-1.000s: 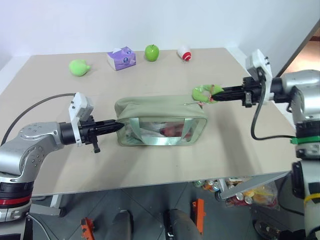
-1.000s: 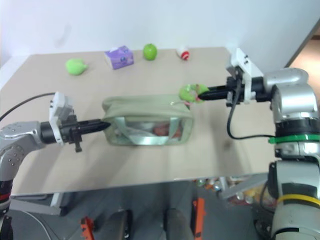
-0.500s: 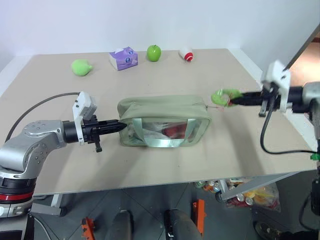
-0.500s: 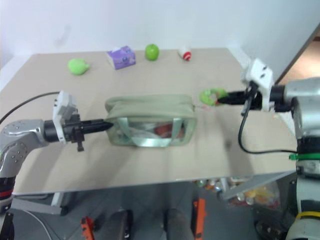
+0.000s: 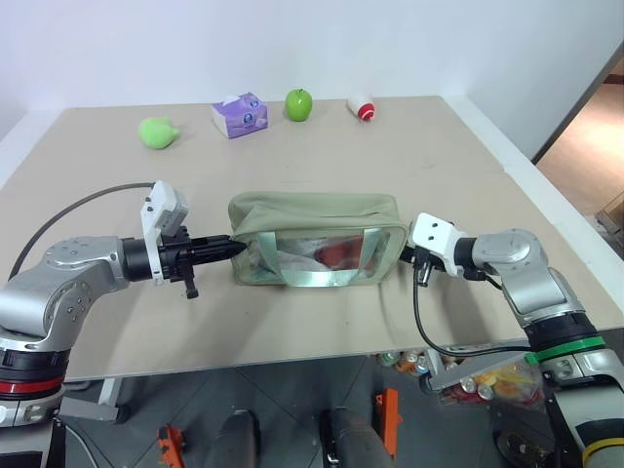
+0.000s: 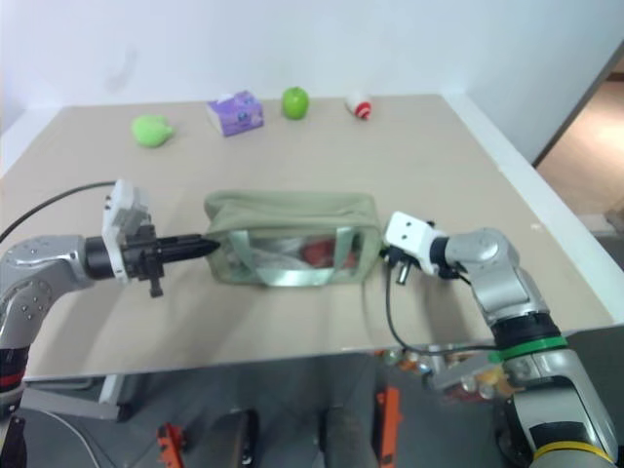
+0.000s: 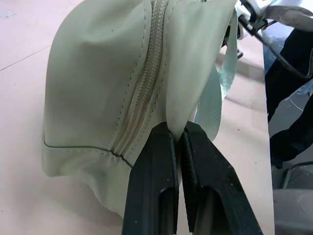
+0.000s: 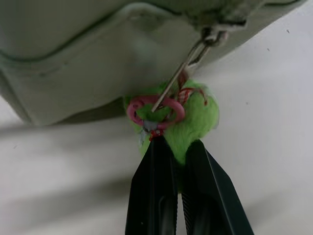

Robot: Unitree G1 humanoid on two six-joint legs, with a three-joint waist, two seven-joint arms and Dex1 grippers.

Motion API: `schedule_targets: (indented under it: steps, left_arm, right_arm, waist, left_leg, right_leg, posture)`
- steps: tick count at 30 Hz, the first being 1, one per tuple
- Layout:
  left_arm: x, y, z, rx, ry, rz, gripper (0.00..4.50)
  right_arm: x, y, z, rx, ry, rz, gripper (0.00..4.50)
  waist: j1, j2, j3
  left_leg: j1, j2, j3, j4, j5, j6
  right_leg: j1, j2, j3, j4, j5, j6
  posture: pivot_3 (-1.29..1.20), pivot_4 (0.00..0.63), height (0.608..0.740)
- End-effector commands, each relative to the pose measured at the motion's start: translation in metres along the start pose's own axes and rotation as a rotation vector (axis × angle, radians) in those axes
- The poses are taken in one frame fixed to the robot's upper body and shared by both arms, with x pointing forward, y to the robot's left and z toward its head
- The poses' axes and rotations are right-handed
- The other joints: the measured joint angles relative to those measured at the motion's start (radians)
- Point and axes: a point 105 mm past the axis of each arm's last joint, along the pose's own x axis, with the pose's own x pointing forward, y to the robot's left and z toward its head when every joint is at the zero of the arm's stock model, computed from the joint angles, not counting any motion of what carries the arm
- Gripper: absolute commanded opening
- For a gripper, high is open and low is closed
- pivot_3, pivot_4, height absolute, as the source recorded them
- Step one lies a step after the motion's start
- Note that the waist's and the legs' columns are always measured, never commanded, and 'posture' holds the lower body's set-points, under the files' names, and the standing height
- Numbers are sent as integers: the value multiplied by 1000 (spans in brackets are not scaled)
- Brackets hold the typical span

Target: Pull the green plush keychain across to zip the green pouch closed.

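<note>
The green pouch (image 5: 317, 239) lies in the middle of the table, its clear side window toward me. In the left wrist view its top zipper (image 7: 142, 98) runs meshed together along the pouch. My left gripper (image 7: 178, 139) is shut on a fabric flap at the pouch's left end. The green plush keychain (image 8: 195, 120) hangs by its pink ring (image 8: 154, 110) and metal link from the pouch's right end, low near the tabletop. My right gripper (image 8: 177, 147) is shut on the plush, close beside that right end.
Along the table's far edge sit a lime plush blob (image 5: 157, 132), a purple tissue box (image 5: 239, 114), a green apple (image 5: 298, 103) and a small red-and-white object (image 5: 361, 106). The table's front edge (image 5: 292, 361) runs close below both arms.
My right gripper carried the keychain rightward past the pouch's right end, then sank to table level beside that end. The left gripper kept its hold and stayed put.
</note>
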Motion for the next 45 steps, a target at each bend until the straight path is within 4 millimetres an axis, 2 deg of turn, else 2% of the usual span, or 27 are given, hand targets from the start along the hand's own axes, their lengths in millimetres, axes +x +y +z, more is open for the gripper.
schedule_targets:
  steps: [1, 5, 9, 13, 17, 23, 24, 29, 31, 36, 37, 41, 45]
  left_arm:
    - [1, -1, -7, -17, 33, 4, 0]
    - [-1, -1, -8, -28, 29, 15, 0]
    - [-4, 0, -10, -33, 30, 27, 0]
    - [-6, 1, -12, -31, 34, 43, 0]
    - [-7, 2, -14, -34, 34, 50, 0]
    - [-11, 5, -12, -43, 29, 54, 0]
    - [-11, 6, -10, -48, 22, 57, 0]
    - [-12, 8, 3, -87, -31, 45, 1733]
    - [-13, 8, 5, -85, -27, 39, 2322]
    - [-19, 18, 7, -79, -23, 101, 4137]
    - [-25, 19, 6, -84, -15, 110, 4470]
    - [-56, 17, 8, -91, -10, 131, 4470]
    - [-95, 25, 15, -136, -82, 234, 4470]
  right_arm:
    - [2, 18, -8, -29, 42, 102, 32]
    - [-8, 6, -4, 22, 13, 82, 32]
    - [-37, -16, 17, 158, -137, 72, 32]
    - [-63, -27, 33, 248, -270, 88, 32]
    - [-79, -19, 48, 297, -372, 160, 32]
    - [-79, -9, 51, 352, -384, 189, 32]
    - [-78, -8, 50, 365, -386, 191, 343]
    - [-76, -1, 52, 384, -388, 213, 1934]
    - [-77, -4, 54, 387, -400, 200, 2547]
    - [-81, -10, 55, 394, -406, 177, 4371]
    - [-85, -13, 54, 395, -407, 167, 4500]
    - [-103, -23, 47, 409, -397, 123, 4500]
    - [-124, -20, 38, 424, -368, 112, 4500]
  waist:
    - [0, -2, -1]
    - [0, -2, -2]
    - [0, -2, -1]
    - [0, -2, -1]
    - [-1, -2, -1]
    - [-1, -2, -1]
    - [-1, -2, -1]
    - [-1, -2, -1]
    - [-1, -2, -1]
    - [-1, -2, -1]
    - [-1, -2, -1]
    - [-4, -2, 0]
    - [-3, -2, 0]
  left_leg:
    - [0, 0, 0, 0, 0, 0]
    - [1, 1, 0, 0, 0, 0]
    - [2, 1, 0, 0, 0, 0]
    - [1, 1, 0, 0, 0, 0]
    - [2, 2, 0, -1, 0, 0]
    - [2, 2, 0, -1, 0, 0]
    - [2, 2, 0, -1, 0, 0]
    - [1, 2, 0, -1, 0, 0]
    - [-2, 2, 0, -1, 0, 0]
    - [-2, 2, 0, -1, 0, 0]
    - [-2, 2, 0, -1, 0, 0]
    - [-2, 3, 1, -1, 0, 0]
    - [-2, 3, 1, -2, -1, 0]
  right_leg:
    - [0, 0, 0, 0, 0, 0]
    - [1, 1, 0, 0, 0, 0]
    - [1, 1, 0, 0, 0, 0]
    - [1, 1, 0, 0, 0, 0]
    - [1, 2, 0, 0, 0, 0]
    - [0, 2, 0, 0, 0, -1]
    - [0, 2, 0, 0, 0, -1]
    - [-1, 3, 0, 0, 0, -1]
    - [-3, 2, 0, 0, 1, -1]
    - [-3, 3, 0, 0, 0, -1]
    - [-3, 3, 0, 0, 0, -1]
    - [-4, 3, 1, 0, 0, -1]
    - [-4, 3, 1, 0, 0, -2]
  posture:
    - [0, 150, 740]
    - [0, 150, 740]
    - [0, 150, 740]
    - [0, 150, 740]
    - [0, 150, 740]
    - [0, 150, 740]
    - [0, 150, 740]
    - [0, 150, 740]
    - [0, 150, 740]
    - [0, 150, 740]
    - [0, 150, 740]
    - [0, 150, 740]
    - [0, 150, 740]
